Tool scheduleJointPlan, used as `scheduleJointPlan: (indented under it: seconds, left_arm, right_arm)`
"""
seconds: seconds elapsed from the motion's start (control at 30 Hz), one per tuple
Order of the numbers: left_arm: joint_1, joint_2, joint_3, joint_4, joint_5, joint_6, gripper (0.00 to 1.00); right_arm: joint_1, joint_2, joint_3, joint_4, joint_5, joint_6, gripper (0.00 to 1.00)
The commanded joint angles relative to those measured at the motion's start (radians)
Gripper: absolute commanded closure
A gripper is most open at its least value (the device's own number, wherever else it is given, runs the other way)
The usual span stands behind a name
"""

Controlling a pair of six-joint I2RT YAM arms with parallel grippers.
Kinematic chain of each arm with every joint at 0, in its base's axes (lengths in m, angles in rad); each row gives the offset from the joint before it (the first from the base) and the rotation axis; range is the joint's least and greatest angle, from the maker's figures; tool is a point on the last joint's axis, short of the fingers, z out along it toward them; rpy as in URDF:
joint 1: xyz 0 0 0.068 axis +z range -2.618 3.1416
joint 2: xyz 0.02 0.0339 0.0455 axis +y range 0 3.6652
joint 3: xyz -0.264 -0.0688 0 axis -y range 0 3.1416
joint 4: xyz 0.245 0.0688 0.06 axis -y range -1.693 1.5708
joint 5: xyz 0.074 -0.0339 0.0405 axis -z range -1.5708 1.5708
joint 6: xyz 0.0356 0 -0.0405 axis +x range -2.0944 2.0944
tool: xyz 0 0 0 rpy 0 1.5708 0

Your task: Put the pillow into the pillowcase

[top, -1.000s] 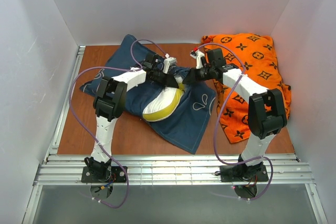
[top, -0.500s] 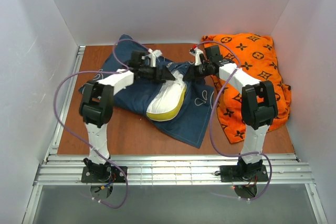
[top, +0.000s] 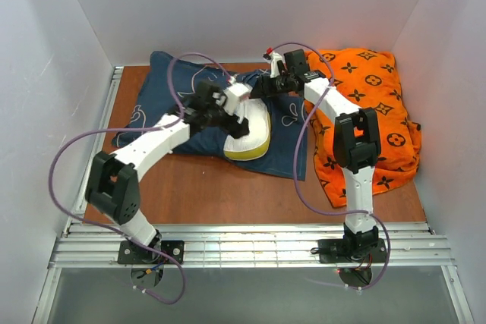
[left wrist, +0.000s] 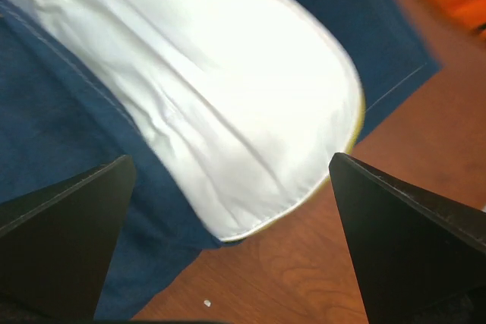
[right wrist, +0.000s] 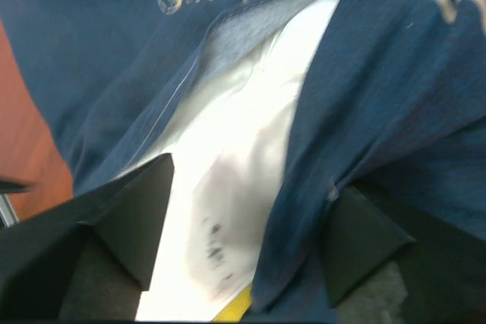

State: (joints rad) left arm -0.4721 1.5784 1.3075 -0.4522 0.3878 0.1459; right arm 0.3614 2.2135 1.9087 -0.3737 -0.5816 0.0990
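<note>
Your pillow (top: 254, 130) lies mid-table, its far end inside the pillowcase (top: 163, 92) and its near end, yellow band showing, out on top of the navy cloth. A second ago both claws were clamped at the case mouth. Now the left gripper (left wrist: 231, 161) has let go and hangs spread wide over the bare white end, holding nothing. The right gripper (right wrist: 254, 180) has parted its fingers over the mouth hem, and no cloth looks pinched. Pillow and case have also slid toward the far wall.

That reads as one pull finished and released. The pillow is only partly in, so you likely need a fresh hold on the hem and another draw over the near end.

The orange cloth (top: 364, 104) sits just right of the case, touching its edge. The right arm's cable (top: 302, 157) loops over that same edge and could snag the cloth. The table (top: 213, 195) is bare wood in front.
</note>
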Motion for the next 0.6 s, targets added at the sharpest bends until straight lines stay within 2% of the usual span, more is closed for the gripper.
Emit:
scheduleJointPlan:
  seconds: [0.0,0.03,0.1,0.2,0.3,0.4,0.43,0.47,0.57]
  left_arm:
    - [-0.146,0.055,-0.008,-0.022,-0.353,0.139,0.02]
    - [-0.17,0.087,0.002,-0.014,-0.375,0.156,0.02]
    - [-0.222,0.106,0.009,0.035,-0.464,0.17,0.02]
    - [-0.281,0.121,-0.007,0.073,-0.489,0.254,0.02]
    - [-0.321,0.1,-0.039,0.086,-0.48,0.32,0.02]
    - [-0.374,0.103,-0.06,0.084,-0.553,0.356,0.02]
    - [-0.385,0.098,-0.066,0.084,-0.563,0.363,0.02]
    - [-0.395,0.083,-0.08,0.086,-0.564,0.372,0.02]
    - [-0.44,0.068,-0.115,0.087,-0.595,0.377,0.02]
  right_arm:
    - [-0.004,-0.15,-0.081,-0.002,-0.024,0.002,0.29]
    - [-0.021,-0.206,-0.105,-0.002,-0.032,0.008,0.19]
    - [-0.042,-0.259,-0.173,-0.002,-0.035,0.034,0.16]
    - [-0.082,-0.343,-0.268,-0.004,-0.066,0.062,0.1]
    - [-0.104,-0.417,-0.357,-0.001,-0.063,0.045,0.09]
    - [-0.107,-0.463,-0.497,0.001,-0.06,0.039,0.14]
    - [-0.107,-0.468,-0.561,0.002,-0.072,0.044,0.25]
    - [-0.107,-0.472,-0.592,0.01,-0.073,0.05,0.3]
    - [-0.107,-0.486,-0.689,0.054,-0.078,0.071,0.36]
